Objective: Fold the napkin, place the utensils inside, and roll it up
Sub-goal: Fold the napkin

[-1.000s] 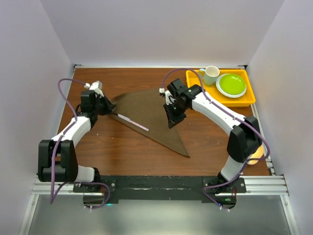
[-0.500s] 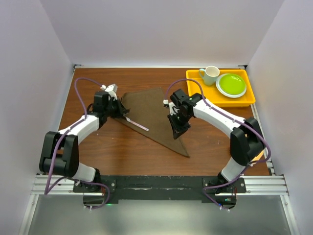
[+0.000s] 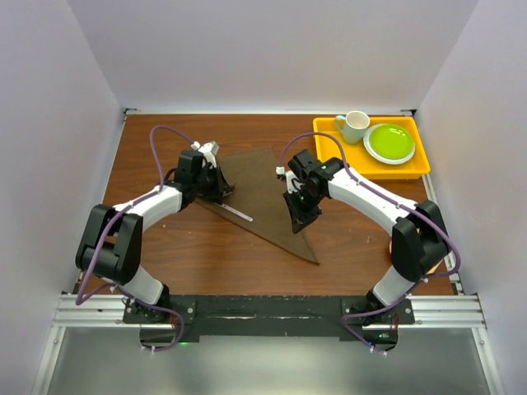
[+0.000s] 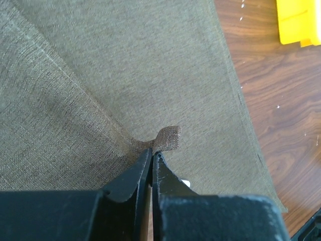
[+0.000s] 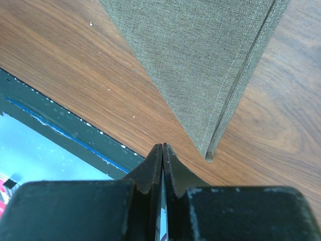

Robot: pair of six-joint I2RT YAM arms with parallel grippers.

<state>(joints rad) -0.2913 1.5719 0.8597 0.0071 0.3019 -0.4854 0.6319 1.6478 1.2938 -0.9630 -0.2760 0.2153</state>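
Napkin [image 3: 262,193]: folded triangle, mid-worktop, tip toward the near edge.
Left gripper [image 4: 152,154]: pinching a napkin fold; draw it low and evenly over the knife [image 3: 237,212].
Right gripper [image 5: 162,148]: jaws pressed together, empty, near the tip.
Knife: along napkin's left edge, just beside your left jaws.

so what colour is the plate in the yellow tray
Lime green with a white rim. The plate shows best in the top external view.

Brown napkin [image 3: 265,191] folded triangular, silver knife [image 3: 237,212] seemingly on its left edge
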